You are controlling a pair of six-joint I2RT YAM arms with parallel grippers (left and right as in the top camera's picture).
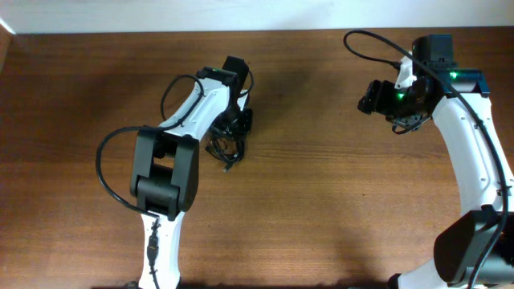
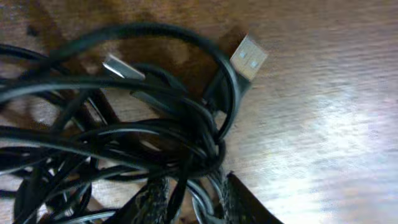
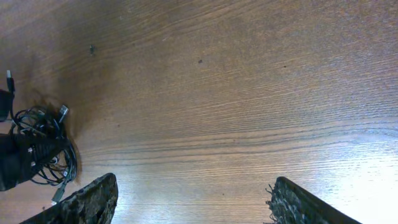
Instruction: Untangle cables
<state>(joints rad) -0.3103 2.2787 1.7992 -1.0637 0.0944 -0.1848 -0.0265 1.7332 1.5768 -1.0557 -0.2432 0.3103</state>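
The cables [image 1: 227,143] lie in a black tangled bunch on the wooden table, left of centre. My left gripper [image 1: 238,120] is down on the bunch's far side. In the left wrist view the cables [image 2: 155,124] fill the left half of the frame, with a silvery USB plug [image 2: 249,57] and a smaller silvery tip [image 2: 121,67] sticking out. My left gripper [image 2: 189,202] is closing on a few strands that run between its fingers. My right gripper [image 1: 371,98] hovers far to the right, open and empty. From the right wrist, the right gripper [image 3: 193,199] sees the cables [image 3: 43,140] at the far left.
Bare wooden table [image 1: 321,201] stretches between the two arms. The thick black arm cables loop by the left arm [image 1: 108,160] and above the right arm [image 1: 373,40]. The table's far edge meets a white wall [image 1: 241,12].
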